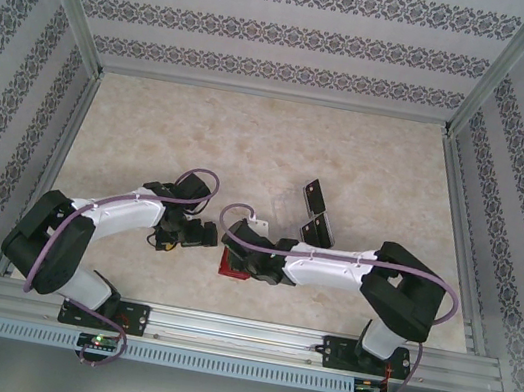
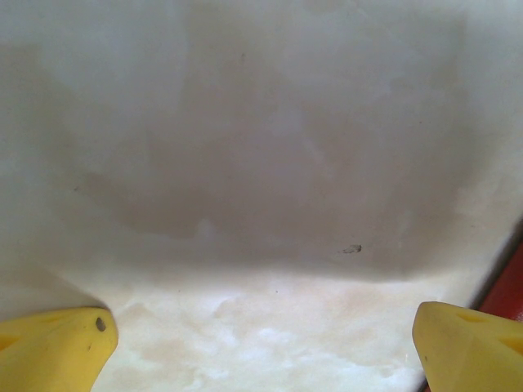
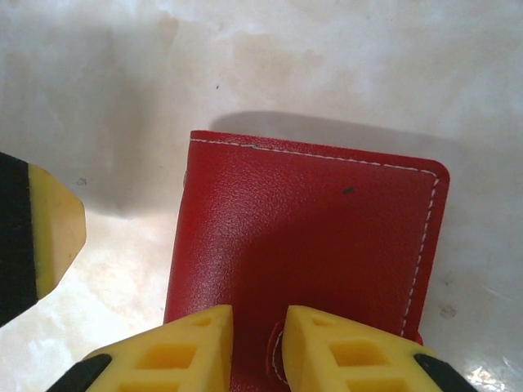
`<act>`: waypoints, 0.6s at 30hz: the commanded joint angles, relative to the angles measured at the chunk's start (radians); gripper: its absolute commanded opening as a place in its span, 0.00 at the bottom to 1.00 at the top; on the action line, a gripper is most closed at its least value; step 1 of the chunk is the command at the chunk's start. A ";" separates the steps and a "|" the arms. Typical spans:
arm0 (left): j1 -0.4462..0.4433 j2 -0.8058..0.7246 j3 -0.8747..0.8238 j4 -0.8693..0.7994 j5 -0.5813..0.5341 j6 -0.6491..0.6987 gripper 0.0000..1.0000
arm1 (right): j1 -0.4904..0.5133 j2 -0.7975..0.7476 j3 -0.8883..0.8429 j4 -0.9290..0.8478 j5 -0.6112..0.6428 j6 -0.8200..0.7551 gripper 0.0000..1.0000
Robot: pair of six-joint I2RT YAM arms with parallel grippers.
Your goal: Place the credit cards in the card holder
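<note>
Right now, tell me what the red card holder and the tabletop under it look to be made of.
Card holder: leather or a leather-like synthetic, matte; fine grain and white edge stitching show. Tabletop: hard, smooth, marble-patterned surface, slightly glossy; cream mottling and soft reflections, perhaps laminate or stone.

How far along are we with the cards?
Nothing done: the red card holder lies closed, and two credit cards sit beyond it, outside. In hand: right gripper slightly parted over it, left gripper open beside it. Left: open it, load cards.
</note>
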 commanded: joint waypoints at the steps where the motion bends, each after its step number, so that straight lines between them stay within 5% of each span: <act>1: -0.010 0.073 -0.060 0.003 -0.025 0.022 0.98 | 0.005 0.094 -0.102 -0.189 -0.036 0.032 0.27; 18: -0.011 0.070 -0.054 0.001 -0.027 0.019 0.98 | -0.018 -0.023 0.008 -0.263 -0.016 -0.089 0.31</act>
